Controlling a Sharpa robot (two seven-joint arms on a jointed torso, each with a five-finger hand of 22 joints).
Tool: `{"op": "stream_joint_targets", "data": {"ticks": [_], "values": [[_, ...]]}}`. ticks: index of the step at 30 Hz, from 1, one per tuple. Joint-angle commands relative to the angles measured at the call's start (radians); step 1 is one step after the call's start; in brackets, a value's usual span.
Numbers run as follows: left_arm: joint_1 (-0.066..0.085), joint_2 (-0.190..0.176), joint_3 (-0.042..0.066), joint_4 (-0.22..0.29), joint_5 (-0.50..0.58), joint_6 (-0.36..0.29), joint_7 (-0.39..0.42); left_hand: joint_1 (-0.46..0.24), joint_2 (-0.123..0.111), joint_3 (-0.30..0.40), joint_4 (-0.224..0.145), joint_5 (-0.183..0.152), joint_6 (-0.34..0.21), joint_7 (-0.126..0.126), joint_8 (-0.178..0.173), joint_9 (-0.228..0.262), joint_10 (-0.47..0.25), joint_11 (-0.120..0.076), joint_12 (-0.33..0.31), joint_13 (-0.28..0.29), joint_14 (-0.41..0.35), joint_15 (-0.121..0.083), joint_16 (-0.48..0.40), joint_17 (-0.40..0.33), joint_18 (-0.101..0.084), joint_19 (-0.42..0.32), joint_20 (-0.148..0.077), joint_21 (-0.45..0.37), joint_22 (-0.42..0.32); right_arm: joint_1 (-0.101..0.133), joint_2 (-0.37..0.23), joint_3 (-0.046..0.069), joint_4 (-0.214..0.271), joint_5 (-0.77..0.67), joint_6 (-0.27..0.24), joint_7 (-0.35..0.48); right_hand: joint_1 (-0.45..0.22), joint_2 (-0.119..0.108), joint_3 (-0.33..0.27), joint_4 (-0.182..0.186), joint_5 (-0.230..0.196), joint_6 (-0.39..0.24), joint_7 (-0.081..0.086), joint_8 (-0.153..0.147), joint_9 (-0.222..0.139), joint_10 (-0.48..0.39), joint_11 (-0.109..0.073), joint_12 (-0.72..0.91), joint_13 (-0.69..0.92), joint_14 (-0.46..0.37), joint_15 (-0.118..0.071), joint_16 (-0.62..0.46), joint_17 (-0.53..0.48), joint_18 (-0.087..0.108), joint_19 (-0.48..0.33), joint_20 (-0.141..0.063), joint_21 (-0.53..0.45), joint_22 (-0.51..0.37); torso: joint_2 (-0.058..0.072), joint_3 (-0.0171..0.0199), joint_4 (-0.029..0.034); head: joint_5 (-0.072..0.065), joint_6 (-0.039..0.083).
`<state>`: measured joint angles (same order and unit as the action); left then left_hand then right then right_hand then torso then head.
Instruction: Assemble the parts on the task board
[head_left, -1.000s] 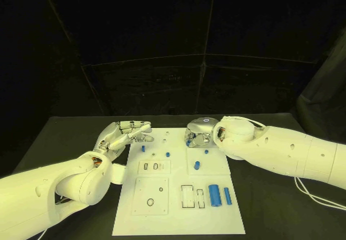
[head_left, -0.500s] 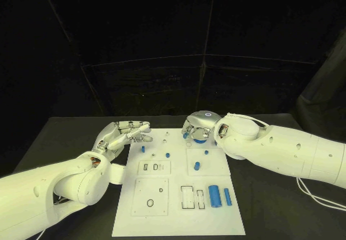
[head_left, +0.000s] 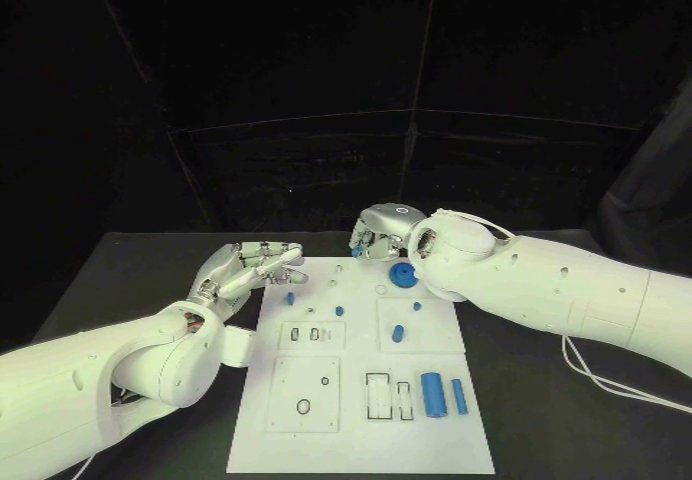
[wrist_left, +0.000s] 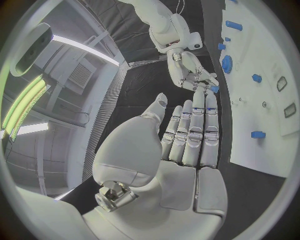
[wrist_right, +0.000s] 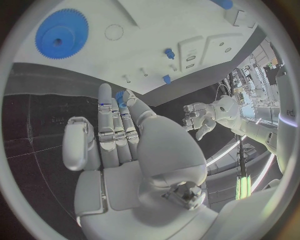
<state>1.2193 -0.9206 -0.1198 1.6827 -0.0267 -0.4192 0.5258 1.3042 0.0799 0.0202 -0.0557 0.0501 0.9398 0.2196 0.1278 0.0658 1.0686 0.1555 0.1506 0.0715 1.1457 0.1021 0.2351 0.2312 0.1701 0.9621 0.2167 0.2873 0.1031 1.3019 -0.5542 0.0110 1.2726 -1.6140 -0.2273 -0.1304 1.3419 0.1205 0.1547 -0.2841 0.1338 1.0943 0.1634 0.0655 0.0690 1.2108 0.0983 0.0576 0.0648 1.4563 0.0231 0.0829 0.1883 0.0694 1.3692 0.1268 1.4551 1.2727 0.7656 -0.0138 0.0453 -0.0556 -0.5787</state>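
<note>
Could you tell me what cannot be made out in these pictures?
- Small blue part: right wrist view, fingers of the right hand cover most of it; shape unclear.
- Blue gear: head view, right arm overlaps its edge.
- Task board: left wrist view, circle's rim cuts it off.

Gear (head_left: 405, 276) partly hidden behind right arm (head_left: 519, 285). Small blue part (wrist_right: 120, 97) mostly covered by right hand (wrist_right: 119, 145) fingers; shape unclear. Board (head_left: 361, 440) holes too small to read.

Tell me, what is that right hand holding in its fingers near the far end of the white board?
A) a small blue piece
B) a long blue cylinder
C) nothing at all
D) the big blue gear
A: a small blue piece sits pinched in the right hand, while the gear lies on the board.
</note>
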Motion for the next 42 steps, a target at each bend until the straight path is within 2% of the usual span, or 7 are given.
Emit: {"op": "stream_joint_targets", "data": {"ticks": [1,7,13,24,33,38,42], "values": [[0.002,0.003,0.001,-0.002,-0.001,0.023,-0.003,-0.003,0.009,0.005,-0.001,0.002,-0.003,0.005,-0.005,-0.001,0.0,0.005,-0.004,-0.001,-0.001,0.003,-0.007,0.001,0.014,0.009,0.001,-0.003,-0.001,0.004,0.028,0.001,-0.036,0.029,0.031,0.003,-0.018,-0.004,0.012,0.0,-0.006,-0.01,-0.002,-0.003,-0.002,-0.011,0.0,0.003,-0.001,0.008,0.0,-0.006,0.002,-0.007,-0.001,0.007,0.007,0.002,0.001,-0.0003,0.0009,0.003,0.0],[0.003,0.007,0.001,-0.006,-0.001,0.027,-0.006,-0.003,0.009,0.005,-0.002,0.002,-0.003,0.005,-0.006,-0.001,-0.001,0.005,-0.005,-0.001,-0.002,0.004,-0.008,0.002,0.013,0.009,0.001,-0.004,-0.002,0.006,0.079,0.0,-0.091,0.027,0.073,0.013,-0.028,-0.015,0.026,0.001,-0.006,-0.015,-0.002,-0.003,-0.002,-0.016,0.0,0.003,-0.001,0.01,0.001,-0.007,0.005,-0.006,-0.003,0.008,0.007,0.001,0.002,0.0004,0.0009,0.005,-0.001],[0.005,0.007,0.001,-0.005,-0.001,0.028,-0.007,-0.003,0.009,0.005,-0.002,0.002,-0.003,0.005,-0.006,-0.001,-0.001,0.005,-0.005,-0.001,-0.002,0.004,-0.008,0.002,0.013,0.009,0.001,-0.004,-0.002,0.006,0.11,0.0,-0.119,0.007,0.094,0.018,-0.032,-0.02,0.032,0.0,-0.006,-0.017,-0.002,-0.003,-0.002,-0.018,0.0,0.003,-0.001,0.01,0.001,-0.007,0.005,-0.006,-0.004,0.008,0.007,0.001,0.004,0.001,-0.0007,0.007,-0.002],[0.008,0.008,0.001,-0.006,-0.001,0.028,-0.007,-0.004,0.008,0.007,-0.003,0.002,-0.004,0.005,-0.007,-0.001,-0.002,0.006,-0.007,-0.002,-0.004,0.005,-0.011,0.002,0.013,0.009,0.002,-0.007,-0.004,0.006,0.141,-0.001,-0.149,-0.025,0.113,0.021,-0.034,-0.024,0.039,0.0,-0.007,-0.018,-0.001,-0.003,-0.002,-0.018,0.0,0.004,-0.001,0.01,0.001,-0.007,0.006,-0.006,-0.003,0.008,0.007,0.001,0.008,0.0007,0.0034,0.008,-0.007],[0.008,0.009,0.001,-0.007,-0.001,0.029,-0.008,-0.004,0.008,0.007,-0.003,0.002,-0.004,0.005,-0.007,-0.001,-0.002,0.006,-0.007,-0.002,-0.004,0.005,-0.011,0.002,0.013,0.009,0.002,-0.007,-0.004,0.005,0.157,-0.001,-0.167,-0.039,0.115,0.023,-0.042,-0.03,0.052,0.003,-0.008,-0.02,-0.002,-0.002,-0.001,-0.019,0.0,0.004,-0.001,0.011,0.001,-0.008,0.008,-0.006,-0.006,0.008,0.006,-0.001,0.008,-0.0013,0.0021,0.01,-0.009],[0.008,0.011,0.001,-0.009,-0.001,0.03,-0.008,-0.004,0.008,0.007,-0.003,0.002,-0.004,0.005,-0.007,-0.001,-0.002,0.006,-0.007,-0.002,-0.004,0.005,-0.011,0.002,0.013,0.009,0.002,-0.007,-0.004,0.005,0.17,-0.002,-0.18,-0.045,0.127,0.024,-0.046,-0.034,0.058,0.004,-0.009,-0.022,-0.002,-0.003,-0.002,-0.022,0.001,0.003,-0.001,0.011,0.002,-0.008,0.009,-0.005,-0.008,0.008,0.006,-0.003,0.008,-0.0004,0.0015,0.009,-0.012],[0.008,0.011,0.001,-0.01,-0.001,0.03,-0.008,-0.004,0.008,0.007,-0.003,0.002,-0.004,0.005,-0.007,-0.001,-0.002,0.006,-0.007,-0.002,-0.004,0.005,-0.011,0.002,0.013,0.009,0.002,-0.007,-0.004,0.004,0.177,-0.003,-0.188,-0.054,0.136,0.024,-0.052,-0.039,0.064,0.005,-0.01,-0.026,-0.002,-0.003,-0.002,-0.026,0.001,0.003,-0.001,0.012,0.002,-0.009,0.01,-0.005,-0.01,0.009,0.005,-0.005,0.008,-0.0013,0.0015,0.008,-0.012]]}}
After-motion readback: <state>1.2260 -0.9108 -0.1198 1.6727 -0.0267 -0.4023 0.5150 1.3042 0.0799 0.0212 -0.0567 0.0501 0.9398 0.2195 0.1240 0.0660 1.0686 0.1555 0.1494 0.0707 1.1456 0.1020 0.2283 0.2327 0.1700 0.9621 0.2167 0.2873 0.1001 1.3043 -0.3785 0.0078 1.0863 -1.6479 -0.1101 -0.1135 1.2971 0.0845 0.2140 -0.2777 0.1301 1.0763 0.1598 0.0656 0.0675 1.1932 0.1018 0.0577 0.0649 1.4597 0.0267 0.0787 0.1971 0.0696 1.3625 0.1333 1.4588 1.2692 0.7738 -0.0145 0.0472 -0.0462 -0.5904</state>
